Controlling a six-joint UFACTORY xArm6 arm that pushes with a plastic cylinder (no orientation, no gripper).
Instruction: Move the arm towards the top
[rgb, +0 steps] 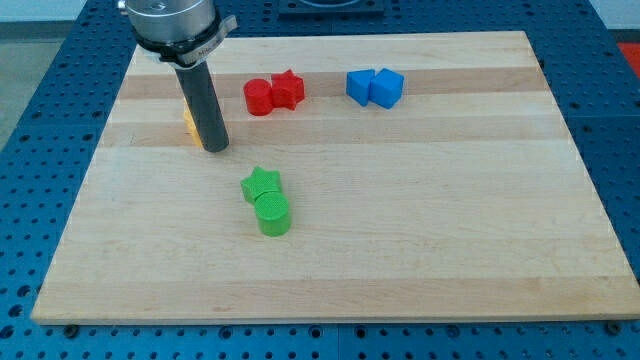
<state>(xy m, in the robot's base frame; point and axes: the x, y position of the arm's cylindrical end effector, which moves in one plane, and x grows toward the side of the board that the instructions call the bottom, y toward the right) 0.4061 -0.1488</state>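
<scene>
**Heading up the board with a yellow block in the way**

Looking at the one camera view, you have my tip (216, 149) resting on the wooden board (420, 250) in its upper-left part, as the view shows it. A yellow block (190, 124) sits just at the view's left of the rod and is mostly hidden behind it; you cannot tell its shape, nor whether the rod is touching it or only beside it.

To the view's right of the rod, near the top edge, a red cylinder (258, 97) and a red star (288, 89) stand touching each other. Farther right, two blue blocks (375, 87) sit pressed together; one looks like a cube, the other is harder to read. Below the tip, toward the middle, a green star (261, 184) touches a green cylinder (273, 214).

What could go wrong, as a judgement: driving straight toward the view's top may drag or nudge the yellow block along, since it sits so close. Drifting to the view's right on the way up would likely clip the red pair. The green and blue blocks look safely out of that path.

As for the tool, it is a plain rod with nothing to spread or press together; it holds nothing.
</scene>
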